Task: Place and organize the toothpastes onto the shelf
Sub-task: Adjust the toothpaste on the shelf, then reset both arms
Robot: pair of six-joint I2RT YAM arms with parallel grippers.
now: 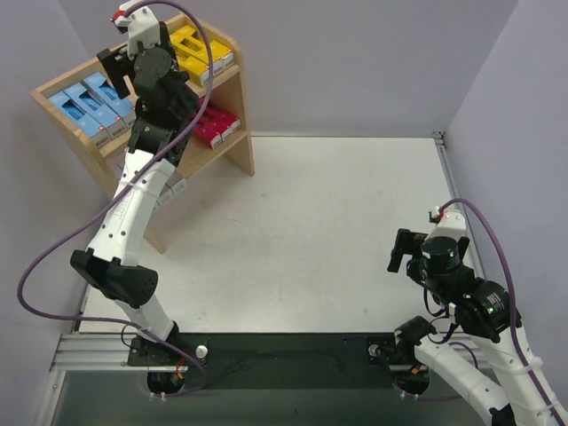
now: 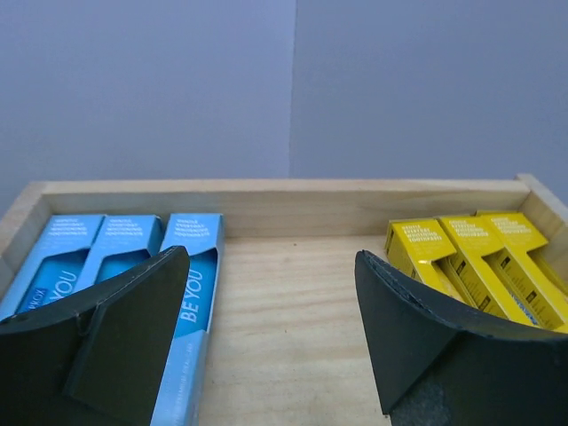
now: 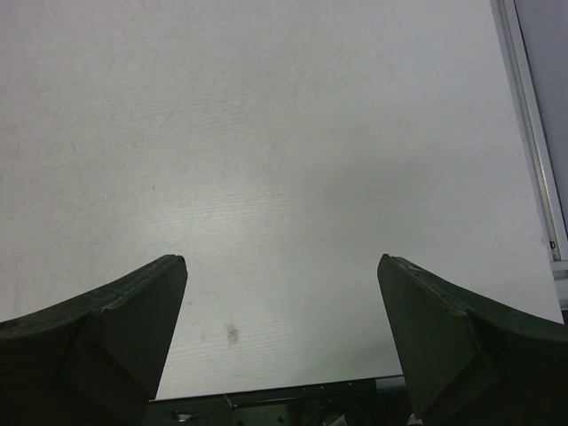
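Note:
The wooden shelf (image 1: 240, 133) stands at the table's back left. On its top tier lie three light blue toothpastes (image 2: 115, 257) at the left and three yellow toothpastes (image 2: 470, 253) at the right, with bare wood between them. Magenta-red toothpastes (image 1: 217, 127) lie on the lower tier. My left gripper (image 2: 271, 262) hovers over that bare middle strip, open, with nothing between its fingers. In the top view the left arm (image 1: 146, 75) covers the middle of the shelf. My right gripper (image 3: 282, 262) is open and empty above the white table, near the right front edge.
The shelf's raised back rim (image 2: 284, 209) and side panels close in the top tier. Grey walls stand behind and to both sides. A metal rail (image 1: 444, 151) runs along the table's right edge. The right arm's base (image 1: 408, 342) is at the near edge.

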